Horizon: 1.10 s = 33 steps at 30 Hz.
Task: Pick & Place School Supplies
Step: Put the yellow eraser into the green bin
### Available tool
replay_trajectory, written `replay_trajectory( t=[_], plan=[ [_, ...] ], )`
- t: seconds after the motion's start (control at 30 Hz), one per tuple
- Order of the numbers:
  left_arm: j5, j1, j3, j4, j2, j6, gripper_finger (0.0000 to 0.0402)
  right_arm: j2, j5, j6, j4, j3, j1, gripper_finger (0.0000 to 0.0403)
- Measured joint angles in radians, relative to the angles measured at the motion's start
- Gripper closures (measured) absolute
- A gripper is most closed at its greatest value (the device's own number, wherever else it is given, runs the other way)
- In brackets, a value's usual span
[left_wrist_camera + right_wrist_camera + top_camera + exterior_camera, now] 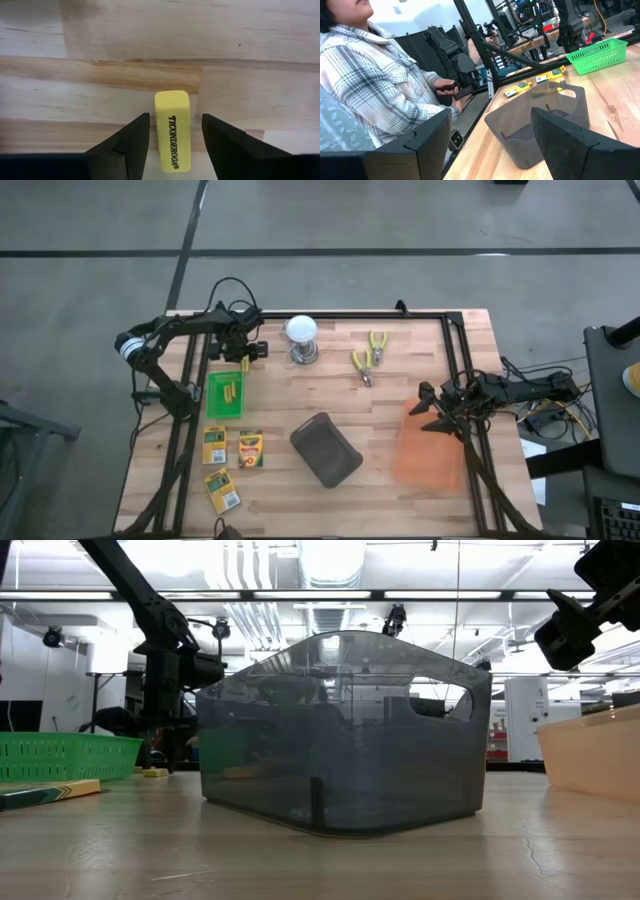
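Your left gripper (172, 131), just past the green basket (212, 386), stands half open around the small yellow eraser block (173, 129), which points straight along the fingers, not yet pinched.

High view: overhead, looking straight down on the whole table (380, 405), well above the grey bin (325, 449) at its middle. Low view: at table-top height, very near the grey bin (345, 730), facing level across it into the room. Left wrist view: pointing down at bare table planks (150, 45), very close, away from the grey bin. Right wrist view: low, slanting across the table past the grey bin (540, 122) toward a person (375, 80) seated beyond the edge. High, low and right wrist views share the grey bin.
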Motion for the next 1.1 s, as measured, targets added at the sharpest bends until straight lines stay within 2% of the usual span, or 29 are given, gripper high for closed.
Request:
replay_trajectory(
  t=[0.83,1.1],
  plan=[
    [0.003,0.0,-0.024,0.027,-0.003,-0.005,0.0217,0.0,0.0,0.0,0.0,0.0,0.0,0.014],
    [0.003,0.001,-0.026,0.025,-0.003,-0.001,0.0246,0.0,0.0,0.0,0.0,0.0,0.0,0.0143]
  ],
)
